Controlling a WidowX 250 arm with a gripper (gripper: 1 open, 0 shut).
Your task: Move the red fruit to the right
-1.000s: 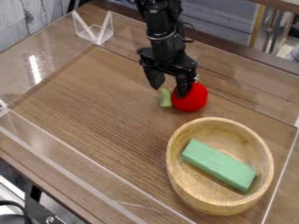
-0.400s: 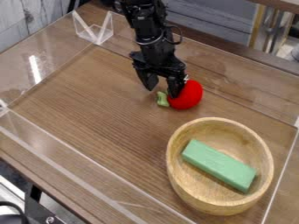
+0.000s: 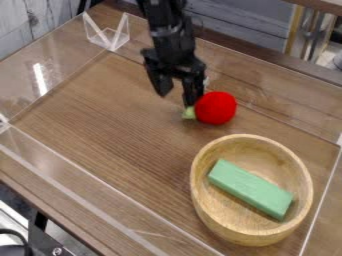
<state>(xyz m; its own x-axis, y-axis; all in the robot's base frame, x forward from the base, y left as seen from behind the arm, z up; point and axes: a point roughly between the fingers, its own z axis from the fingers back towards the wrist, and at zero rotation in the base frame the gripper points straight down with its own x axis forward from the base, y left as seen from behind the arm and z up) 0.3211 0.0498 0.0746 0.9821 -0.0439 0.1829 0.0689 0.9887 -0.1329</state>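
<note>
red fruit (image 3: 217,106) just right of jaws

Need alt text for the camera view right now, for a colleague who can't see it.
A black gripper hangs open just left of a red fruit lying free on a wooden table. Nearer the camera, a wooden bowl holds a green block.

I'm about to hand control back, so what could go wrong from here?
The red fruit is round and lies free on the table, so a nudge may roll it. The gripper hangs open close beside its left; descending could clip it. The wooden bowl sits near, so the fruit might roll against it.
</note>
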